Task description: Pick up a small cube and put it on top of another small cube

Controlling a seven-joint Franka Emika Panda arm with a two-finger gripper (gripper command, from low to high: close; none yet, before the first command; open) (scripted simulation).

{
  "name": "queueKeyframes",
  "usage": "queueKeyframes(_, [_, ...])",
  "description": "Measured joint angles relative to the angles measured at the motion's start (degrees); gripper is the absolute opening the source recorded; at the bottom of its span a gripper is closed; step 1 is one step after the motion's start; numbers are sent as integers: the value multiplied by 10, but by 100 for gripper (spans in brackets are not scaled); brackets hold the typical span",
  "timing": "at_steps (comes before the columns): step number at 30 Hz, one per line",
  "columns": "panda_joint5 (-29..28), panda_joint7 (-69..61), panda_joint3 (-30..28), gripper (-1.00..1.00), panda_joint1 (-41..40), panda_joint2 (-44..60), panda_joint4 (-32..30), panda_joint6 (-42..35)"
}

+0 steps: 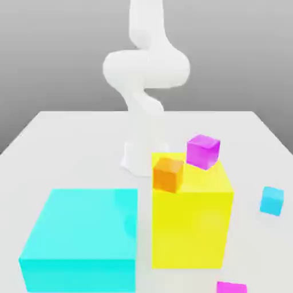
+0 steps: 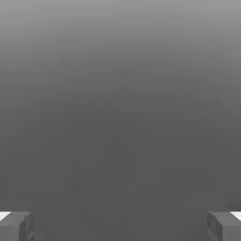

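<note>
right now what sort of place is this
Most likely a simulated tabletop test scene, not a real room: a plain white table against a blank grey backdrop, a white robot arm, and flat-coloured blocks such as the yellow block and small cyan cube.

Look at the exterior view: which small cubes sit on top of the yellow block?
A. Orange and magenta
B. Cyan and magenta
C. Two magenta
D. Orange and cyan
A: the orange cube and a magenta cube rest on the yellow block's top, while the small cyan cube lies on the table toward the exterior view's right.
</note>
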Motion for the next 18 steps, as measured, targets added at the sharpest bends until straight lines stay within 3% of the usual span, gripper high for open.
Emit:
queueKeyframes(11, [5, -50, 121, 0, 129, 228, -94, 124])
queueKeyframes(18, [-33, -52, 203, 0, 216, 376, -153, 201])
